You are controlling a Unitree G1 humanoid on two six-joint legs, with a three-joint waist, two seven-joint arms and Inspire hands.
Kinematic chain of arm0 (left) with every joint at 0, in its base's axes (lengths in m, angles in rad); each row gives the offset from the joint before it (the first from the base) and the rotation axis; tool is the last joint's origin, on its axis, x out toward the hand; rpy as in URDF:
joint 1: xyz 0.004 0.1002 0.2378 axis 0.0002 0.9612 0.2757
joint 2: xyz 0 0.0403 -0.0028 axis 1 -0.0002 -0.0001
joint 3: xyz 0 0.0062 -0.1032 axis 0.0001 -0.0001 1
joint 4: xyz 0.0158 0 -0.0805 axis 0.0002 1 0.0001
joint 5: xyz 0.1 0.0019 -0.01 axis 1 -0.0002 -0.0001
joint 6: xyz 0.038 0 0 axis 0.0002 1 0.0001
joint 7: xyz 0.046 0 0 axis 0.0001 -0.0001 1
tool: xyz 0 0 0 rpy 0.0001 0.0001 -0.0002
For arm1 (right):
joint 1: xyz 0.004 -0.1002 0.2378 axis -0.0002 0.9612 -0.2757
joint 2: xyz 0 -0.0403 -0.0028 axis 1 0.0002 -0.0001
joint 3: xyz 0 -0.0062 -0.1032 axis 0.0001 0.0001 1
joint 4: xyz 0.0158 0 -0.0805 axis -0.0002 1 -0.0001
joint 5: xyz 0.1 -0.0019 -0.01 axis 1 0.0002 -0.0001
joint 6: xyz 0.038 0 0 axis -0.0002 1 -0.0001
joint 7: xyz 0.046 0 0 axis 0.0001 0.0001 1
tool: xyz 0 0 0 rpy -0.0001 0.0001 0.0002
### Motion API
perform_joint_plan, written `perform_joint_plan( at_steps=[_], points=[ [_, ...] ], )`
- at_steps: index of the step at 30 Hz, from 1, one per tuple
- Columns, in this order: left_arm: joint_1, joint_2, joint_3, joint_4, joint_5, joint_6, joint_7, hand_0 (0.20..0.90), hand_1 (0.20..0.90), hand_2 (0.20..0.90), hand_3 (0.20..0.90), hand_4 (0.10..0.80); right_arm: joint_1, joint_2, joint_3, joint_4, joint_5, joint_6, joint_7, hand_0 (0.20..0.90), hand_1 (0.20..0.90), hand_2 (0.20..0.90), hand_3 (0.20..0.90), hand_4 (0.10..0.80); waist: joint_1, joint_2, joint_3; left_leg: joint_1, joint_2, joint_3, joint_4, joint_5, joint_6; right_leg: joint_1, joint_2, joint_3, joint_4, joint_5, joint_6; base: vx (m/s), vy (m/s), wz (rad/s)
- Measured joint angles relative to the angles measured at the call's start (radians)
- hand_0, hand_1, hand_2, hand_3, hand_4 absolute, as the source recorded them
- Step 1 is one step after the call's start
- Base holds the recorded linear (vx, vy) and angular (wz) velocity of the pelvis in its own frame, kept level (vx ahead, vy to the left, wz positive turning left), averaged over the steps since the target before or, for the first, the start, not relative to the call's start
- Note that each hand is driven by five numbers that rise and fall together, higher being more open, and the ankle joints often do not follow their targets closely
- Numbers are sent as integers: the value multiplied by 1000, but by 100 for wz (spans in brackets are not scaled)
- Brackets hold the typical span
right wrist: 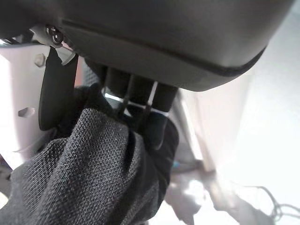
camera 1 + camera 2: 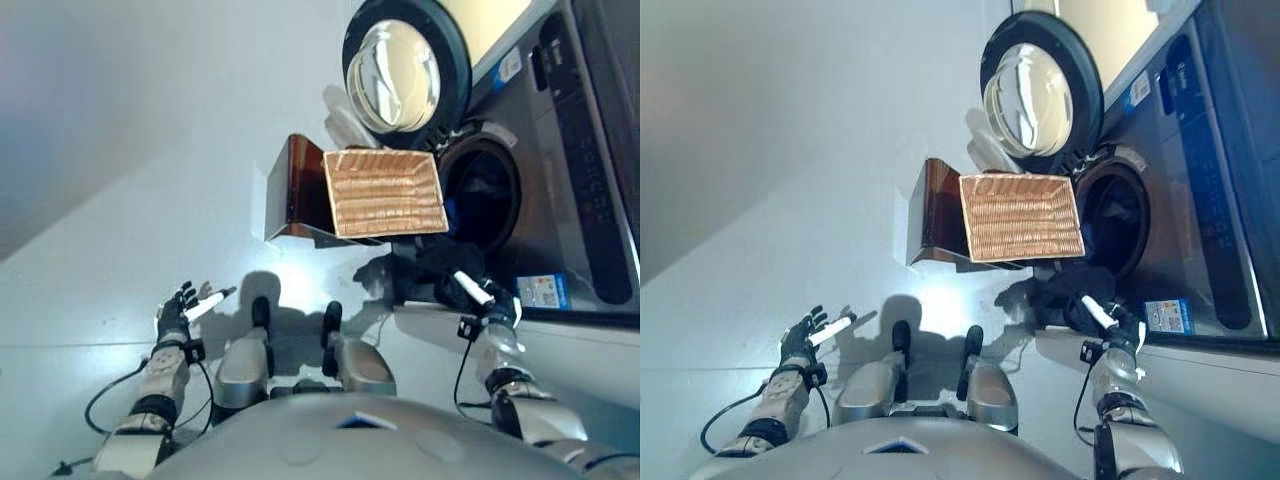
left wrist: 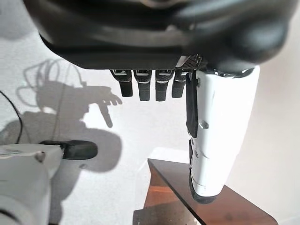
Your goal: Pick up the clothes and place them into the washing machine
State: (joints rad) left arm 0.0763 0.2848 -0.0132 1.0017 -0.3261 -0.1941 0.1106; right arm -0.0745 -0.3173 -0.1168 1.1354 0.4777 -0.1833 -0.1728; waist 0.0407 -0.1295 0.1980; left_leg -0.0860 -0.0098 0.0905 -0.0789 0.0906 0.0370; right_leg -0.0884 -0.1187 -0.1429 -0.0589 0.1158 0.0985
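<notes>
The right hand is clutching a dark garment, its fingers curling into the knitted cloth, as the right wrist view is showing. The garment is hanging in a bunch just below the round opening of the washing machine, whose drum is already showing dark and blue cloth inside. The machine's glass door is standing wide open. A brown basket is sitting upright on a dark brown stand beside the opening, just above the held garment. The left hand is hovering over the bare floor well apart from the machine, fingers loosely spread, holding nothing.
</notes>
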Motion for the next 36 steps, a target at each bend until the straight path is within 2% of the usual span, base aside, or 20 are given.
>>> perform_joint_plan(
  at_steps=[8,14,20,24,28,36],
  points=[
    [26,-4,0,38,32,5,8,900,900,900,900,800,53,71,12,68,-63,13,-13,200,200,200,200,300,-3,-10,-46,19,-1,12,0,-1,2,13,-4,2,4,-6,3,11,5,-1],
    [36,-10,3,69,60,13,33,900,900,900,900,800,100,142,50,65,-147,15,-77,200,200,200,200,300,-10,-13,-69,33,0,14,-1,-3,4,26,-3,5,3,-7,2,12,3,-1],
    [39,-19,13,111,96,20,51,900,900,900,900,800,120,202,179,55,-256,35,-86,200,200,200,200,300,-26,-17,-96,45,0,19,-2,-4,6,34,-3,10,4,-8,0,4,2,-2],
    [37,-24,12,133,105,23,62,900,900,900,900,800,121,210,288,54,-385,56,-87,200,200,200,200,300,-26,-15,-108,61,1,21,-5,-7,10,46,-3,13,3,-8,0,1,3,-1],
    [36,-37,9,150,106,24,66,900,900,900,900,800,94,210,322,91,-493,72,-91,200,200,200,200,300,-22,-8,-133,62,1,22,-5,-7,11,49,-4,14,4,-7,1,4,18,-1],
    [36,-49,9,172,117,25,62,900,900,900,900,800,81,211,291,100,-353,75,-63,200,200,200,200,300,-20,9,-145,79,1,18,-5,-8,11,66,-4,7,3,-9,-1,7,7,2]
  ],
)
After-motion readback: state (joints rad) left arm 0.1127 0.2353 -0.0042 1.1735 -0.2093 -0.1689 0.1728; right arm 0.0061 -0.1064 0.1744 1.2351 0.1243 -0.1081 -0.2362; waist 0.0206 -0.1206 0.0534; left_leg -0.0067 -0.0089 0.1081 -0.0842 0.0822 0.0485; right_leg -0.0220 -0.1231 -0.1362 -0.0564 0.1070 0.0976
